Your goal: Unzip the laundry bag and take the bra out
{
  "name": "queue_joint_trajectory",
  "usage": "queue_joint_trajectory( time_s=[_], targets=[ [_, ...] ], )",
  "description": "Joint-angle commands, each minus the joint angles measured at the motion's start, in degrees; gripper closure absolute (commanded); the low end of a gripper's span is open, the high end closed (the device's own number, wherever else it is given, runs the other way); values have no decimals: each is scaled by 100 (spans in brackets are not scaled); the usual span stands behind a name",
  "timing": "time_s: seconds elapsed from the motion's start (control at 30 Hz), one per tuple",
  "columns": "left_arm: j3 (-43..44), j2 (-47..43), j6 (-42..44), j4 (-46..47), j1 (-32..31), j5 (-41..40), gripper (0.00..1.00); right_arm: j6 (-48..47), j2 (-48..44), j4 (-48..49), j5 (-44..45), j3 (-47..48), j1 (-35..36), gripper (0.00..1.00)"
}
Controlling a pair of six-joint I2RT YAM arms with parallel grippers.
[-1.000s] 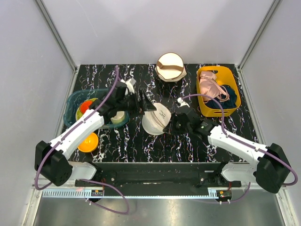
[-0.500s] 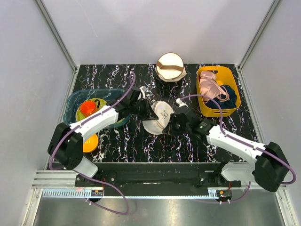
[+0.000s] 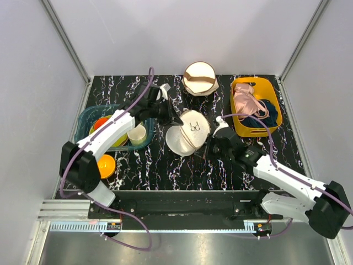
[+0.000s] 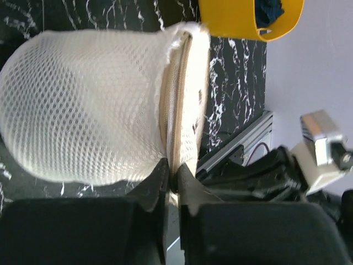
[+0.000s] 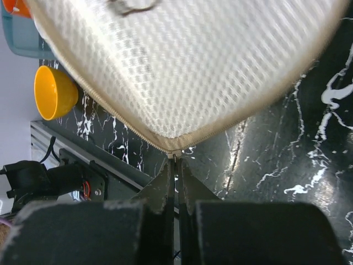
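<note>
The laundry bag (image 3: 186, 135), a round white mesh pouch with a small black bra drawing, stands tilted at the table's middle. My left gripper (image 3: 177, 120) is shut on the bag's back left edge. In the left wrist view its tips (image 4: 172, 172) pinch the zip seam (image 4: 177, 105) between the two mesh halves (image 4: 83, 105). My right gripper (image 3: 207, 144) is at the bag's near right. It (image 5: 176, 161) is shut on the metal zipper pull (image 5: 175, 153) at the lowest point of the bag (image 5: 182, 66). The zip looks closed. The bra is hidden.
A cream round bag with a brown band (image 3: 200, 78) sits at the back. A yellow bin (image 3: 273, 130) at the right holds a pink garment (image 3: 245, 102) and a navy one (image 3: 268, 107). A teal tray (image 3: 87, 117) with dishes and an orange bowl (image 3: 103, 165) lie at the left.
My left gripper came in from the left and shut on the bag's edge. The bag has been tipped up and shifted slightly backward and right. The right gripper stayed shut on the pull.
</note>
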Motion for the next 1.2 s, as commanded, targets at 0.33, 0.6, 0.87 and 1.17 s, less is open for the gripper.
queue_joint_trajectory(
  time_s=[0.33,0.6,0.87,1.17],
  targets=[
    [-179,-766,76,132,100,-276,20,73,839,-43,184,780,288,100],
    [-1462,-1602,-811,395,-611,-961,18,73,980,11,140,754,297,100],
    [-1499,-996,-1110,1002,-972,-1068,17,11,1006,28,96,771,288,100],
    [-1420,-460,-1278,1469,-981,-1059,80,-15,892,-121,158,622,288,100]
  ],
)
